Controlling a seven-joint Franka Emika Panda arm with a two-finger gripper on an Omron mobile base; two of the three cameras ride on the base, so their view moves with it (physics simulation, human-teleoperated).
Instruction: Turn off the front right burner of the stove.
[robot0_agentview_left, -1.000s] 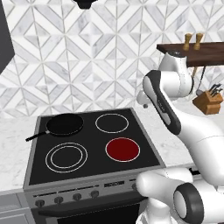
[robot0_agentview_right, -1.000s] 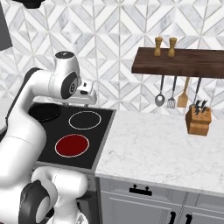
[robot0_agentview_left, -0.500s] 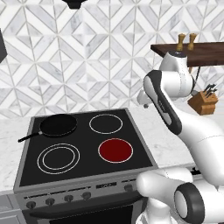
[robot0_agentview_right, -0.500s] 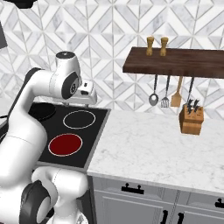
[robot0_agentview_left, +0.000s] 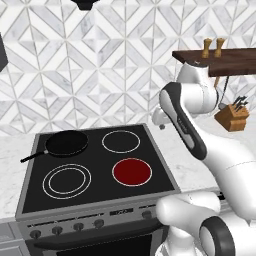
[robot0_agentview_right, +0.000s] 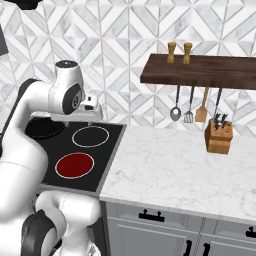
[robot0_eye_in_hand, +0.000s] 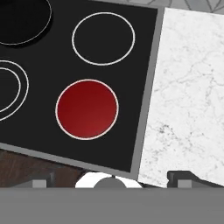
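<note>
Stove (robot0_agentview_left: 95, 212): views shifted sideways, base now still. Front right burner (robot0_agentview_left: 132, 171) glowing red, knobs untouched. Jaws apparently apart, poorly seen.

Glossy black glass stove (robot0_agentview_left: 95, 165), veined marble counter (robot0_agentview_right: 185, 170)

Left base view: camera behind the arm's left, facing forward and down across the stove (robot0_agentview_left: 95, 165) toward the tiled wall. Right base view: camera behind the arm's right, taking in the marble surface (robot0_agentview_right: 185, 165) and shelf (robot0_agentview_right: 200, 70). Hand view: looks straight down, nearer. All three share the glowing front right burner (robot0_agentview_left: 132, 171) (robot0_agentview_right: 74, 165) (robot0_eye_in_hand: 87, 109).
</note>
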